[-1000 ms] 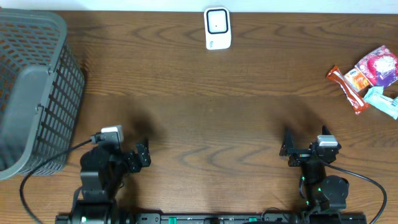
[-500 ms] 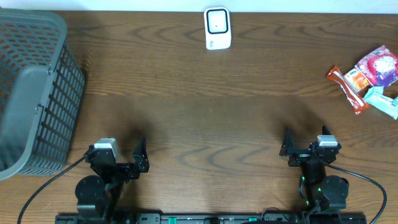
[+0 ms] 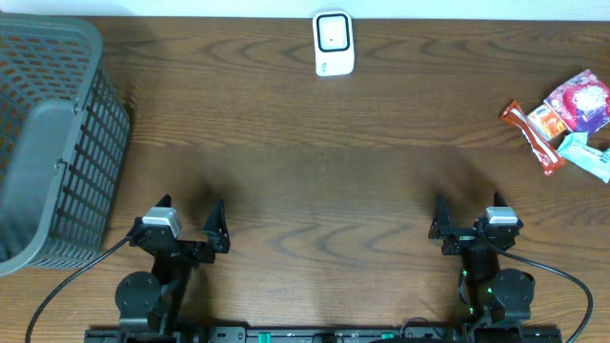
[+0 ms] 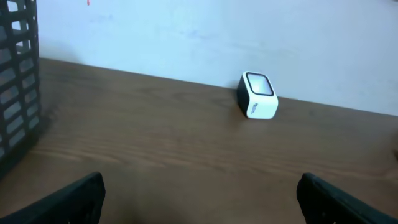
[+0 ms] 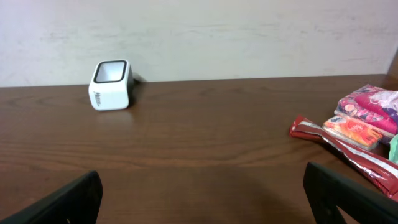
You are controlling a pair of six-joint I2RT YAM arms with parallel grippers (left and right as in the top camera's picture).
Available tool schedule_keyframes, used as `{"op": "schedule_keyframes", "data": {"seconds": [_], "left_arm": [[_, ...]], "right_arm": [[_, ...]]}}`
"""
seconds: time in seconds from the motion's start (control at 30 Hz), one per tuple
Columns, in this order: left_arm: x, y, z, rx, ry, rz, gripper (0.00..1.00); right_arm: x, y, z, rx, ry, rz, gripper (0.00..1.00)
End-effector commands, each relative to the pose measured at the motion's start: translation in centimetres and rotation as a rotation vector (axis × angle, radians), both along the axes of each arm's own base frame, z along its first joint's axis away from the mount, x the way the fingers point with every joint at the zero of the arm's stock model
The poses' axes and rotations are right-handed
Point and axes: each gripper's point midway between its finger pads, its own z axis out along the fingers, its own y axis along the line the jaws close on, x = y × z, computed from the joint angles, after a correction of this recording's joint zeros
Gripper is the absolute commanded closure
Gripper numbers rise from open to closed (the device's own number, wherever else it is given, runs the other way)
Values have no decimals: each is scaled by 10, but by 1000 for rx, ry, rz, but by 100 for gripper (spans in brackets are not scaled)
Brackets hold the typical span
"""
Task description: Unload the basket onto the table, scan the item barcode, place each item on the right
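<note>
I see both jaws spread wide, gripping nothing: left gripper (image 3: pixel 189 231) at seven o'clock, right gripper (image 3: pixel 467 227) at five. The snack packets (image 3: pixel 572 107) lie at two o'clock, well apart from both. The barcode scanner (image 3: pixel 334 43) stands at twelve.

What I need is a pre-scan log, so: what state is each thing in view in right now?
left gripper: open, empty.
right gripper: open, empty.
scanner: standing at the far edge of the table, nothing at its window.
snack packets: lying bunched at the right edge, untouched.
basket: standing at the left edge; contents cannot be told.
</note>
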Motion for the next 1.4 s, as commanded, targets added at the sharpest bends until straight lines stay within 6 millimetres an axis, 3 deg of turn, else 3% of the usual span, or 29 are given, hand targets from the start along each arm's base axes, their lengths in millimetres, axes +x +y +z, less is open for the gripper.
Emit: {"op": "schedule_keyframes", "data": {"seconds": [0.0, 0.6, 0.9, 1.17, 1.37], "left_arm": [[2, -3, 5, 6, -43, -19, 2], [5, -3, 27, 4, -171, -18, 2], [10, -3, 25, 3, -232, -18, 2], [8, -3, 41, 1, -348, -17, 2], [8, -3, 41, 1, -347, -17, 2]], "right_arm": [[0, -2, -1, 7, -1, -8, 1], [0, -2, -1, 7, -1, -8, 1], [0, -2, -1, 7, -1, -8, 1], [0, -2, -1, 7, -1, -8, 1], [0, -2, -1, 7, -1, -8, 1]]}}
